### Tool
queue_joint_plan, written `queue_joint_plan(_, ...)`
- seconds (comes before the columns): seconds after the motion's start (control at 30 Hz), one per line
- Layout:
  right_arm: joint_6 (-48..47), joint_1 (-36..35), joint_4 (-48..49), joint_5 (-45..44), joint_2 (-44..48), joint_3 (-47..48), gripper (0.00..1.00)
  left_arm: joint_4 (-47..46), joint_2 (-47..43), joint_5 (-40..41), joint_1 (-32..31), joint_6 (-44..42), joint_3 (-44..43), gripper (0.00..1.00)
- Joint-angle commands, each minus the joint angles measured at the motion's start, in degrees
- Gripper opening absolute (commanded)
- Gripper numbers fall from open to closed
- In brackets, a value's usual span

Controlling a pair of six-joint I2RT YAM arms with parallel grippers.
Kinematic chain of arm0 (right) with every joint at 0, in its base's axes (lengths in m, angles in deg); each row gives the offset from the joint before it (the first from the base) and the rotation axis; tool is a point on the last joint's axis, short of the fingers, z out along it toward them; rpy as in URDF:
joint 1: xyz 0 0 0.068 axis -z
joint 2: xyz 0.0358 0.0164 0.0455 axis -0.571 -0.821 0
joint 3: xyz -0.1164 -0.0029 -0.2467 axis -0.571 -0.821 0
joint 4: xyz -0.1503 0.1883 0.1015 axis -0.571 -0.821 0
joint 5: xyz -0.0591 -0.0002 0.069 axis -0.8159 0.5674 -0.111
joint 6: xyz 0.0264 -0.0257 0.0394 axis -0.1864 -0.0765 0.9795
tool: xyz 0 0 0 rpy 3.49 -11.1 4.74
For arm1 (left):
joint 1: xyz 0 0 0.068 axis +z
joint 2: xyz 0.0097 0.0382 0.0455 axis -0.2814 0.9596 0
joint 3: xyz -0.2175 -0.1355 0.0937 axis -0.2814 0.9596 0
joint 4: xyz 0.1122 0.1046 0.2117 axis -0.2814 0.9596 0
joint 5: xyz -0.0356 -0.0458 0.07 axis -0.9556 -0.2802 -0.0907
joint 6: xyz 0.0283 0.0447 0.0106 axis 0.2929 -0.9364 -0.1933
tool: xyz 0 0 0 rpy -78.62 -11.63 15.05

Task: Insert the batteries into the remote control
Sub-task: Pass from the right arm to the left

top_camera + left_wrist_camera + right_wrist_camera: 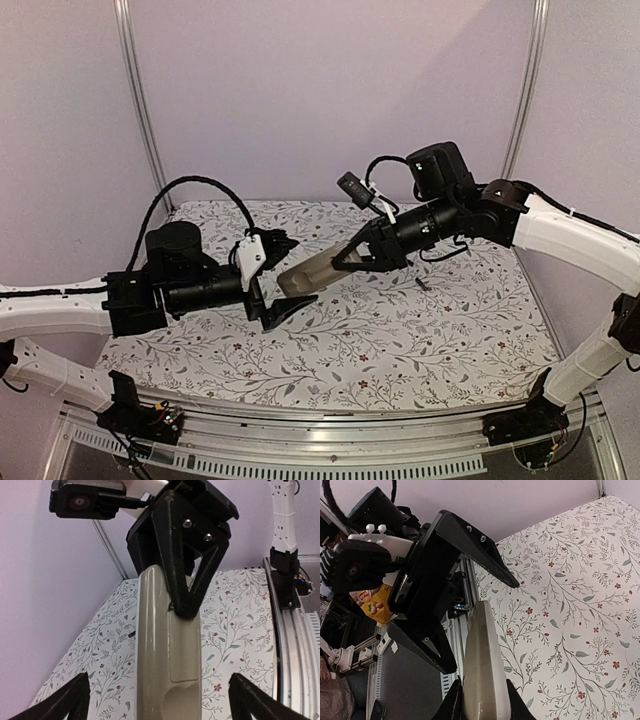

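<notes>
Holding my left hand (283, 277) wide open around one end of the slim tan-grey plastic remote control (312, 270); my right hand (350, 258) grips its other end above the floral surface (400, 340). Off-centre closing could lever it loose.

No legible text, label or number

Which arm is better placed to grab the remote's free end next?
Left, probably. The left pincer is open and straddles the free end of the remote control; the right pincer is shut on the other end, holding it above the table.
</notes>
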Motion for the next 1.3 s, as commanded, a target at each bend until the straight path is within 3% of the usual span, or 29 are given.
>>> queue_joint_plan(0.0, -4.24, 0.21, 0.89, 3.12, 1.97, -0.99, 0.01, 5.9, -0.8, -11.77, 3.48, 8.38, -3.8, 0.95)
queue_joint_plan(0.13, -5.42, 0.2, 0.89, 3.49, 3.01, -0.75, 0.01, 7.57, -0.45, -15.49, 5.79, 11.83, -4.7, 0.88)
queue_joint_plan(0.27, -7.51, 0.21, 0.95, 3.52, 3.49, -0.23, 0.01, 7.36, 0.15, -19.59, 7.3, 14.49, -4.66, 0.75)
queue_joint_plan(0.47, -7.33, 0.21, 2.19, 3.68, 4.17, 0.13, 0.01, 4.54, -0.14, -21.14, 7.39, 19.38, -4.41, 0.74)
queue_joint_plan(0.7, -0.18, 0.82, 10.38, 7.05, 6.2, 0.51, 0.0, -14.76, -3.44, -21.52, 7.38, 36.5, 0.17, 0.74)
queue_joint_plan(0.93, 6.36, 1.35, 12.98, 8.23, 6.79, 3.43, 0.0, -14.16, -2.03, -21.29, 6.83, 40.91, -4.02, 0.69)
queue_joint_plan(1.27, 6.35, 1.35, 13.42, 6.81, 7.52, 2.0, 0.0, -15.01, -0.82, -18.15, 6.34, 44.61, -5.99, 0.49)
